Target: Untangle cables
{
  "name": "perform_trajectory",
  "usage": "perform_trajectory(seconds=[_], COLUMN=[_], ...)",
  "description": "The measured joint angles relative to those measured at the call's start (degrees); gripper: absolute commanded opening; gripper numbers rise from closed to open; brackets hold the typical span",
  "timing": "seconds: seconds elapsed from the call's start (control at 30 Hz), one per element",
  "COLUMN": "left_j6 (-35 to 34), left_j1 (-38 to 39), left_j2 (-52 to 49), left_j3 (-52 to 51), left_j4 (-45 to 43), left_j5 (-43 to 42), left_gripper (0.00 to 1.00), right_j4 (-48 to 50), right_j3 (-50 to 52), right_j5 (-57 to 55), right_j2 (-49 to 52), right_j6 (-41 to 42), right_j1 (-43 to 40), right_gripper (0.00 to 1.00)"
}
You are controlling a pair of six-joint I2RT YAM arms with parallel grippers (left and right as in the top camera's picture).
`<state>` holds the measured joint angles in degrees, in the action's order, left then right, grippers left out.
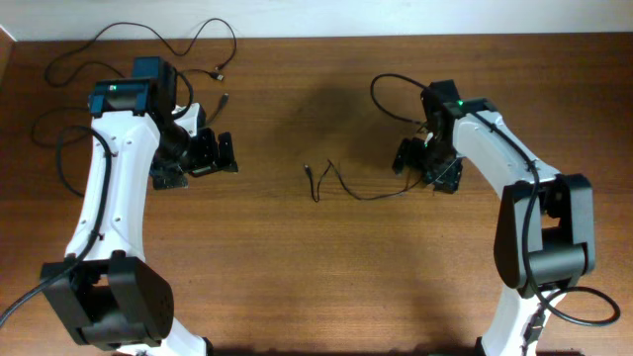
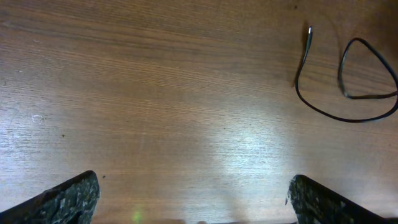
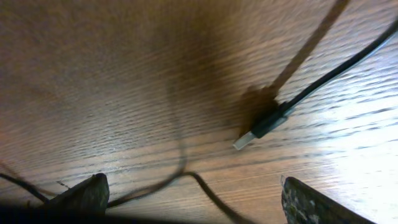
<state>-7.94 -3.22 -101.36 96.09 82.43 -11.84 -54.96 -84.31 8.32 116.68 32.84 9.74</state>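
**What we see**

At the left, cables (image 1: pixel 220 71) lie by the far edge. Our left gripper (image 2: pixel 194 198) has its fingers apart and holds nothing. One cable (image 1: pixel 361 197) lies in the middle and runs to our right gripper (image 3: pixel 193 199), whose fingers are apart too.

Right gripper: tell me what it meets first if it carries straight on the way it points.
Probably the thin cable looping between the open fingers of the right gripper, with the table right beneath it. The plug sits farther ahead, to one side. Depth is hard to judge.
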Motion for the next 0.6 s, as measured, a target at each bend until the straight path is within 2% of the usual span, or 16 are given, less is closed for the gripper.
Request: perform_trajectory(seconds=[0.13,0.33,0.4,0.43,0.6], left_j6=[0.0,0.0,0.0,0.0,0.0], left_j1=[0.0,0.0,0.0,0.0,0.0], left_j2=[0.0,0.0,0.0,0.0,0.0], left_j3=[0.0,0.0,0.0,0.0,0.0], left_j4=[-0.3,-0.5,-0.7,-0.7,-0.9], left_j5=[0.0,0.0,0.0,0.0,0.0], left_gripper=[0.99,0.99,0.99,0.99,0.99], right_j4=[1.9,3.6,3.9,3.9,1.1], right_j3=[0.3,1.4,1.6,1.6,0.4], right_j5=[-0.3,-2.4,-2.7,-2.7,0.7], right_j2=[0.0,0.0,0.0,0.0,-0.1], right_j6=[1.1,2.5,2.5,2.6,2.8], right_j1=[0.1,0.1,0.1,0.1,0.1], right_gripper=[0.70,0.34,0.08,0.04,0.04])
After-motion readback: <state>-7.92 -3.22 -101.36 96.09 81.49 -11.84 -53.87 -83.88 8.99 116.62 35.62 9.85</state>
